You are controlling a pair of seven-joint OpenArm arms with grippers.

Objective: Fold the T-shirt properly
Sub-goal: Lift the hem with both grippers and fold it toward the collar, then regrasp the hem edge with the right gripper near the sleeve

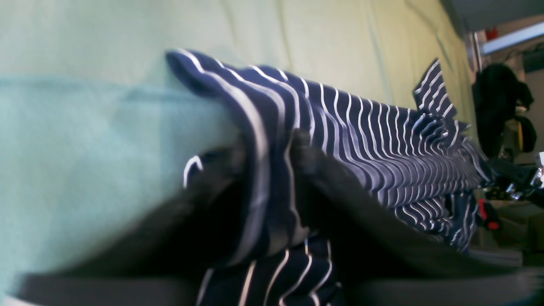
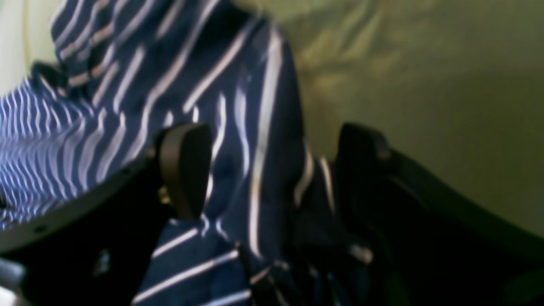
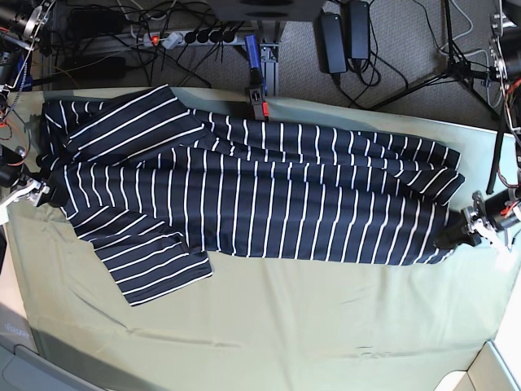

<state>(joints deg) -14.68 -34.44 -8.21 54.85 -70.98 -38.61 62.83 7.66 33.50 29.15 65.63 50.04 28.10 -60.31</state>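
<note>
Blurred black fingers of the left claw [image 1: 272,165] fill the bottom of the left wrist view, standing apart on either side of a bunched hem of the dark navy, white-striped short-sleeved T-shirt [image 3: 252,191]; the cloth sits between them, but I cannot tell whether they pinch it or are letting it go. Largest in the base view is the olive-green cloth-covered worktop [image 3: 285,334], bare across the lower half of the frame. Across the upper half lies the T-shirt, stretched long from left edge to right edge, with one sleeve spread toward the upper left and the other flopped down at lower left. That long, fairly flat lie suggests the two arms have it drawn out by its ends so wrinkles pull away and a straight fold line is ready. At the left edge of the base view, the right claw [image 2: 272,170] stands with its jaws wide, rumpled striped fabric draped loosely between the pads [image 2: 187,165] and apparently touching neither firmly. Smaller still, a power strip and cables [image 3: 187,37] lie on the floor beyond the top of the worktop.
</note>
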